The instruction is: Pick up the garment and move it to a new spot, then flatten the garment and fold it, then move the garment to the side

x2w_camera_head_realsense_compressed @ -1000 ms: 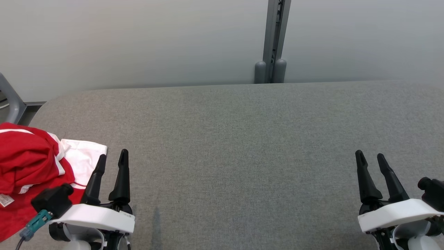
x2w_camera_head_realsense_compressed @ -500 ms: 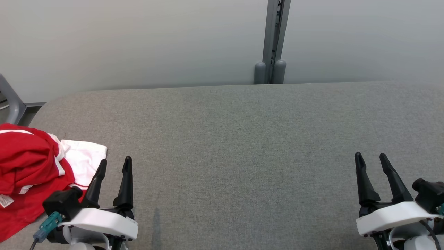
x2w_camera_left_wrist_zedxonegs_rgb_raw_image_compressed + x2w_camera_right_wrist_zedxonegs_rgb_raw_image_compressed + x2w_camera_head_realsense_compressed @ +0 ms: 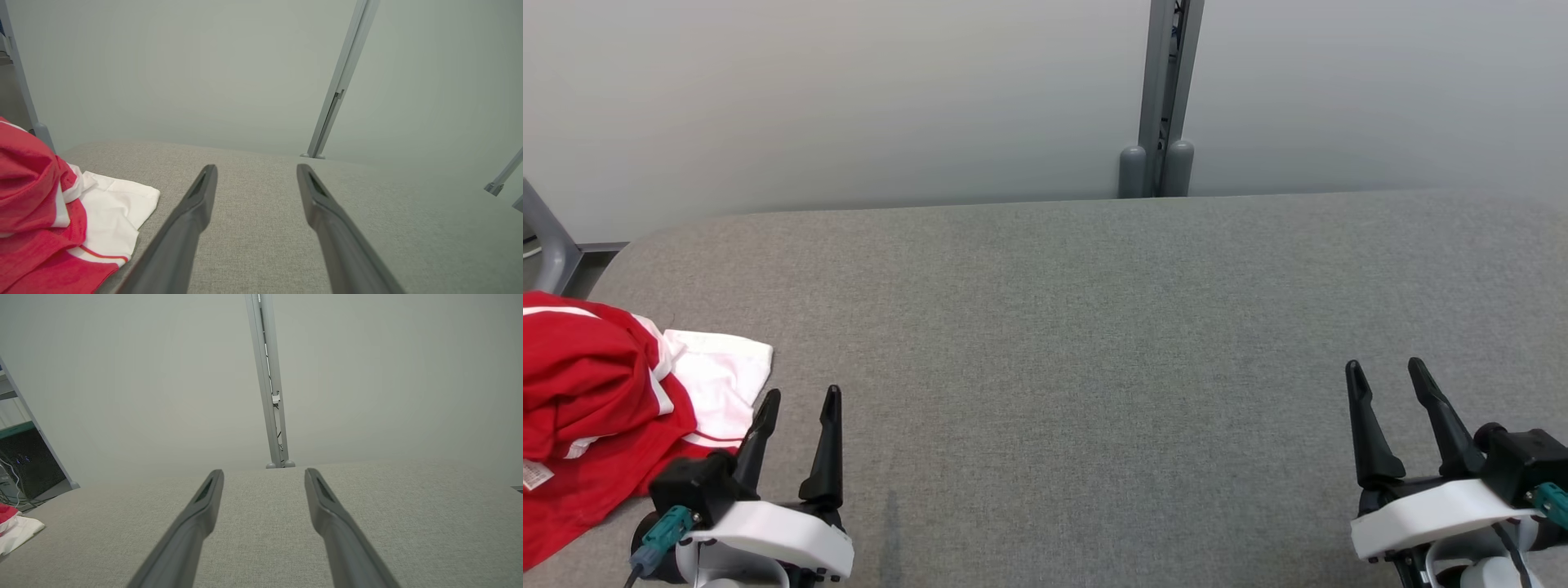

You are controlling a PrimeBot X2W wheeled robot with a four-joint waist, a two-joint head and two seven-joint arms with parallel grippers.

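A crumpled red and white garment [image 3: 596,392] lies at the left end of the grey fabric table [image 3: 1078,327]; its white part points toward the middle. The left wrist view has the garment [image 3: 49,220] at its left edge, and the right wrist view catches a corner of the garment [image 3: 16,531] far left. My left gripper [image 3: 800,397] stands open just right of the garment, apart from it, nothing between its fingers. Over the table's right end my right gripper [image 3: 1384,369] is open and empty too.
A pale wall with a grey upright post [image 3: 1160,98] runs behind the table's far edge. A grey frame leg [image 3: 547,237] stands past the table's left end. In the right wrist view dark shelving [image 3: 24,465] shows at the far left.
The left gripper has come down a little, and the right one has hardly moved. The garment lies unmoved.
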